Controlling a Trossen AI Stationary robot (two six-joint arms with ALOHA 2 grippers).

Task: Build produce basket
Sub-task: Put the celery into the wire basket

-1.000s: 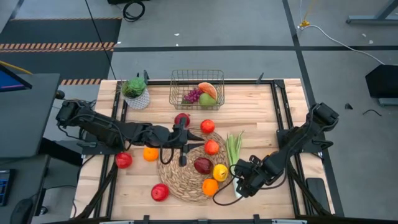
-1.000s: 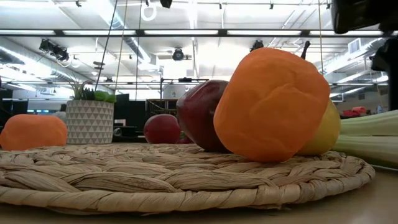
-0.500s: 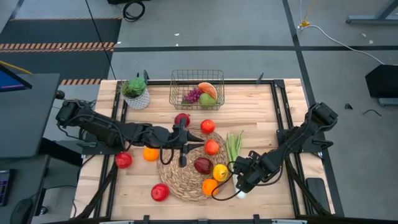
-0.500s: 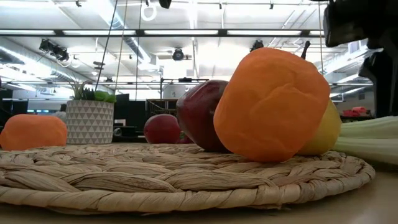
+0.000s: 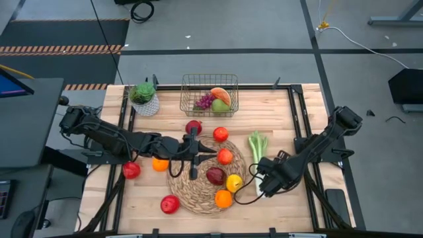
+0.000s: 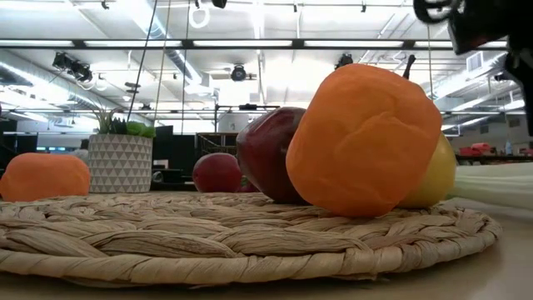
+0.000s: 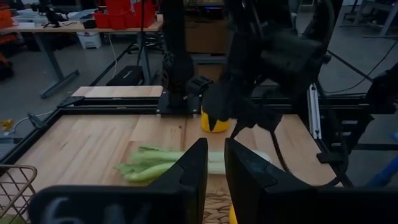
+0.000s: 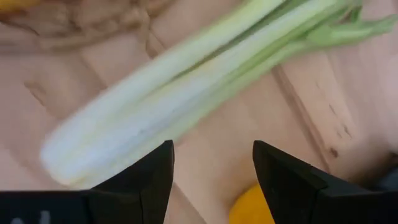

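You are at the pick-up step for the leek (image 5: pixel 256 151). The counter (image 5: pixel 277 112) carries the basket (image 5: pixel 209 94) at its far edge, already holding grapes, a pear and a watermelon slice. The round mat (image 5: pixel 198 173) holds some remaining produce. The leek lies on the counter beside the mat. The right claw (image 5: pixel 264 185) hovers over its white end, fingers released and empty. The left claw (image 5: pixel 193 149) rests nearly clenched over the mat, holding nothing. Next, lower the right claw astride the stalk and close.

You have one basket (image 5: pixel 209 94), one mat (image 5: pixel 192 190), one pot (image 5: pixel 145 104), one leek (image 5: pixel 256 149), one lemon (image 5: pixel 234 182), five red apples, two oranges, two arms.
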